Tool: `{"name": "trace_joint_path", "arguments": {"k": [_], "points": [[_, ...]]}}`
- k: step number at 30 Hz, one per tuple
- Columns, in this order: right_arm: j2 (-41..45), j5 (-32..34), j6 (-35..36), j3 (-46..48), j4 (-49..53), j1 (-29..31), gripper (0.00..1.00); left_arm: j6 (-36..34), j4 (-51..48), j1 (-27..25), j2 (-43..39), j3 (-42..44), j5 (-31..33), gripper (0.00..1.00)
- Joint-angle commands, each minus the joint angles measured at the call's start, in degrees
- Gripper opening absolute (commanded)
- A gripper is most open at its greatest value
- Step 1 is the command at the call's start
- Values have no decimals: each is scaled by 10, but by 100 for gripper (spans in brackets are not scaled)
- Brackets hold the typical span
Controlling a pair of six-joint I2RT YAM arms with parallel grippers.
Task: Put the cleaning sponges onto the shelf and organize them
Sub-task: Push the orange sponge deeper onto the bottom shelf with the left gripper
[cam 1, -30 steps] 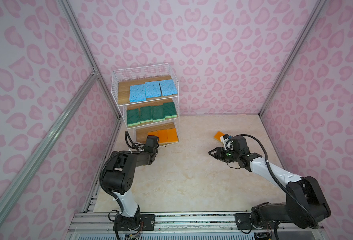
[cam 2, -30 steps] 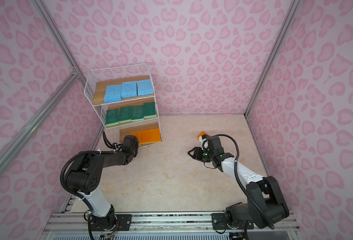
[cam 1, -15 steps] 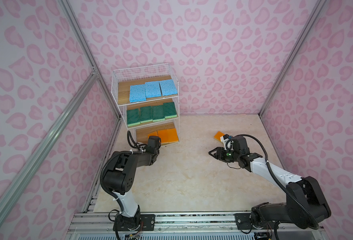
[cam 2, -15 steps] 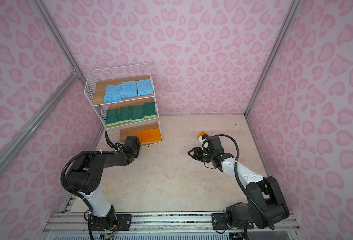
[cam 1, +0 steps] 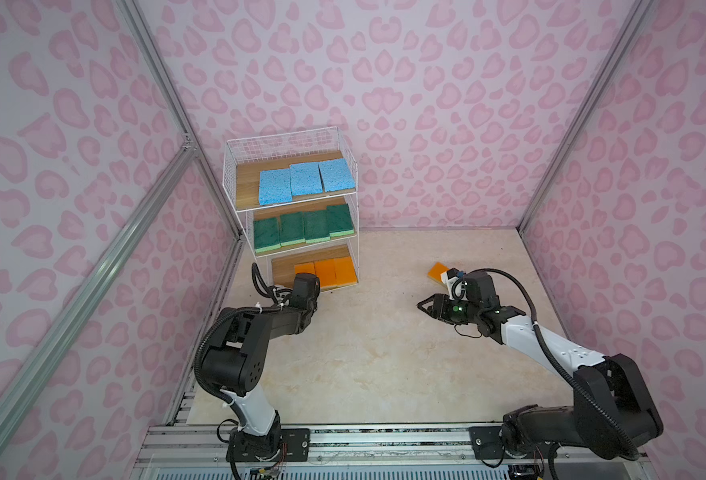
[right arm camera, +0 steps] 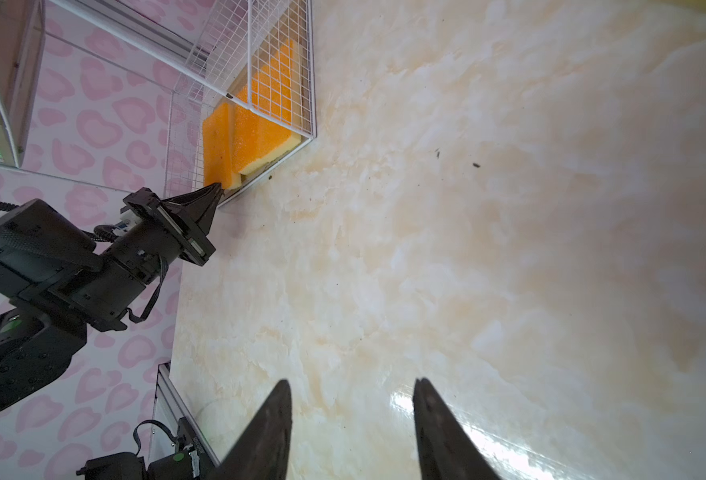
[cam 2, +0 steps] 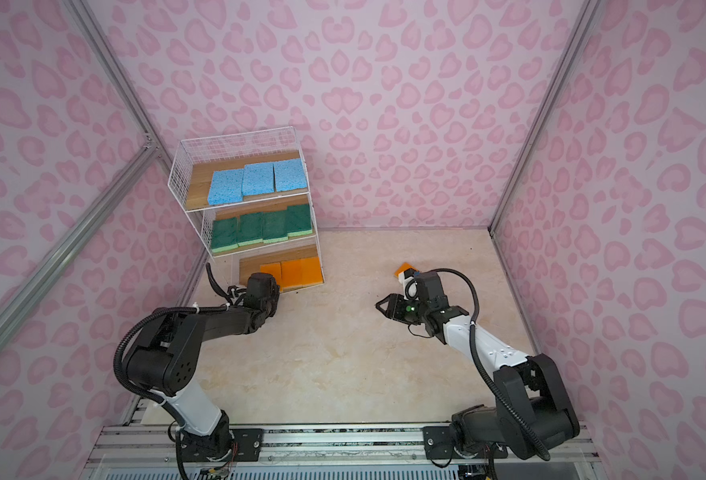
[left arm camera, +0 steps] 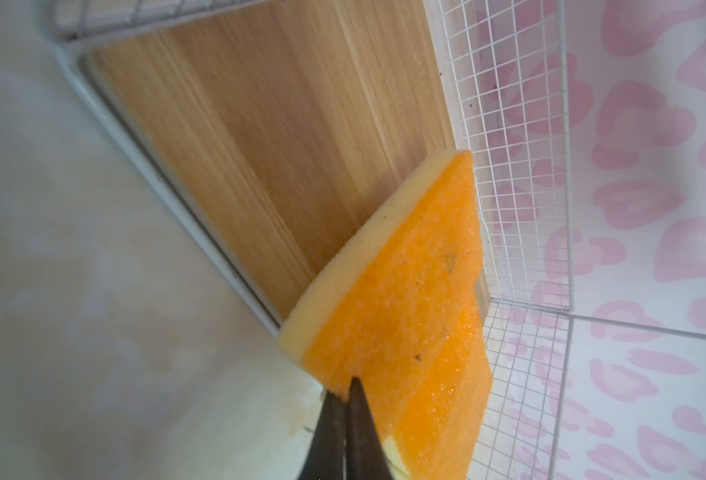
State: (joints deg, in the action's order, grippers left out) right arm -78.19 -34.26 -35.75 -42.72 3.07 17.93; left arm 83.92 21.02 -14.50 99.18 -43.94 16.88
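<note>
Blue sponges (cam 1: 301, 180) sit on the shelf's (cam 1: 246, 187) top board, green sponges (cam 1: 303, 226) on the middle, three orange sponges (cam 1: 327, 272) on the bottom. A fourth orange sponge (cam 1: 437, 271) lies on the bench (cam 1: 384, 353). The left claw (left arm camera: 349, 390), closed, touches the end one's corner. The right claw (right arm camera: 353, 381) hangs half open, empty.

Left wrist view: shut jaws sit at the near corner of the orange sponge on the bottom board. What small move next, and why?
Probably nudge forward a little with the shut left gripper, sliding the orange sponge deeper onto the bottom board. Its near corner seems to overhang the shelf's front rim, right where the tips meet it.
</note>
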Motion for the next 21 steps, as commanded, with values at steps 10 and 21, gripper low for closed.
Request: {"name": "trace_joint_path", "arguments": {"k": [10,21], "points": [[-7,4,6,-2,4,1,48,-36,-2,29,-29,8,1,3],[-8,6,8,-3,7,1,49,-84,32,44,32,-34,-68,3]]}}
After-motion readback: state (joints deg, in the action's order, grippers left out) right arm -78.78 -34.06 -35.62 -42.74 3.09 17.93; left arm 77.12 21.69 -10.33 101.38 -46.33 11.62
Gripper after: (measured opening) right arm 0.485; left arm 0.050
